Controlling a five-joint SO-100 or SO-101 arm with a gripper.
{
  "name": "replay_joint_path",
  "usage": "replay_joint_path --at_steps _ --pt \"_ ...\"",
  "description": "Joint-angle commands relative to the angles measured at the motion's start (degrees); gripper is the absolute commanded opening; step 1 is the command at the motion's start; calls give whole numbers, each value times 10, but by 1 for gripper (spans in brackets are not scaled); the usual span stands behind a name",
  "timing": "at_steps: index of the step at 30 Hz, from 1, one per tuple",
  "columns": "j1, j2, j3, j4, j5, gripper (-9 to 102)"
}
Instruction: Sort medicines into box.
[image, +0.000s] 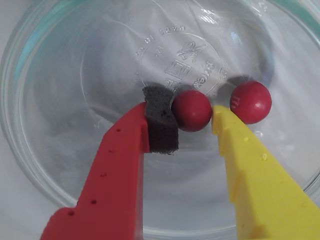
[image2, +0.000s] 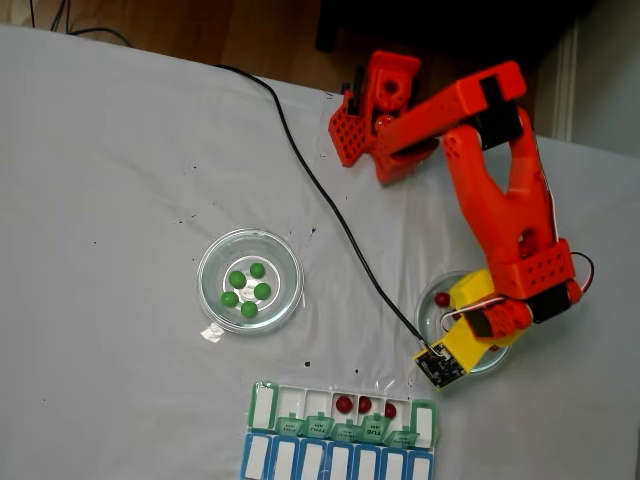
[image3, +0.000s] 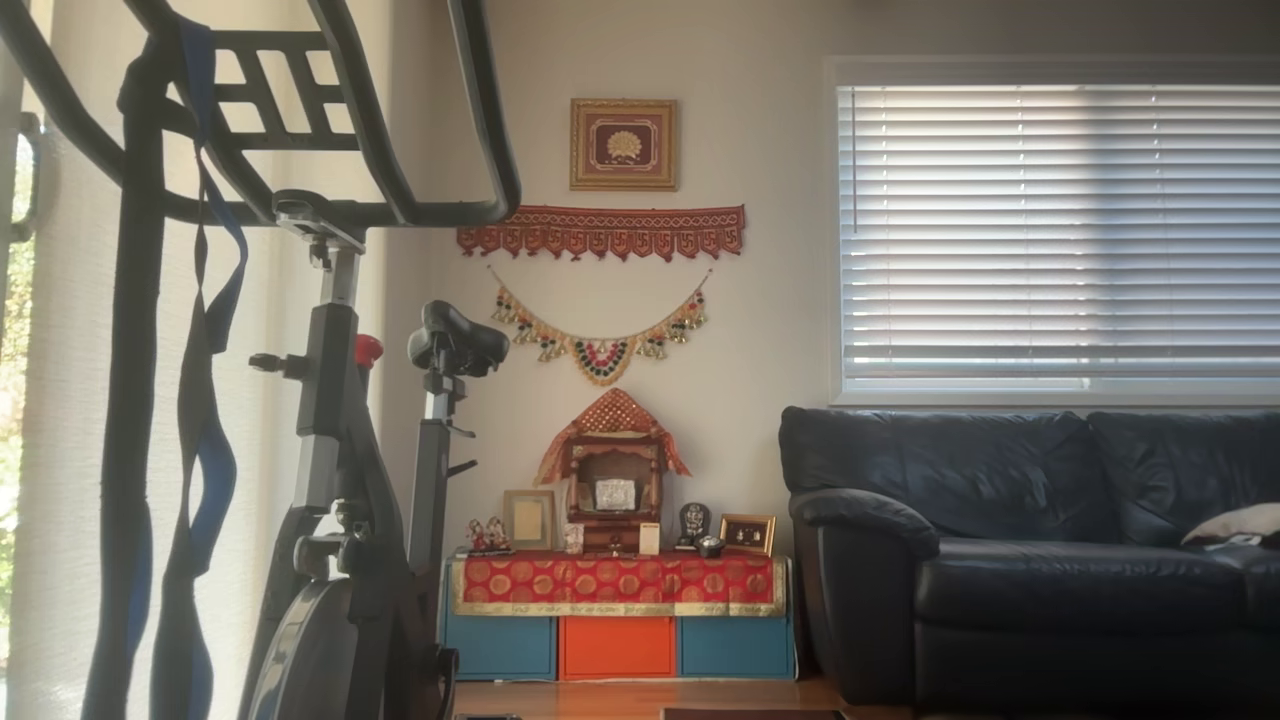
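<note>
The end effector (image: 192, 117), part open, straddles a red pill (image: 191, 110): light, hard, slippery; grip across its middle.

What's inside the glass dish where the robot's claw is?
Two red pills: one sits between the open jaws of the gripper, the other beside the yellow jaw. In the fixed view the arm covers much of that dish.

The dish (image: 60, 165) was clear smooth glass with raised lettering. The red pills (image: 192, 110) were smooth with a soft shine. The gripper (image: 192, 117) had matt plastic fingers, one red (image: 115, 185), one yellow (image: 260, 185), and a rough dark foam pad (image: 161, 120). The table (image2: 110, 180) looked matt white, like cloth. The box (image2: 262, 402) had translucent green plastic lids. The sofa (image3: 1000, 560) was glossy dark leather.
</note>
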Motion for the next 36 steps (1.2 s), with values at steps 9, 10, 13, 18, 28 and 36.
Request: replay_joint_path --at_steps 9,10,13,18,28,36 --pt "-8 8 1 -11 -4 11" --pt "-9 7 3 -11 -4 10" --pt "-10 7 4 -13 -4 8" --pt "-9 17 12 -22 1 2" --pt "-4 56 18 -28 18 1" --pt "40 194 17 -36 94 1"
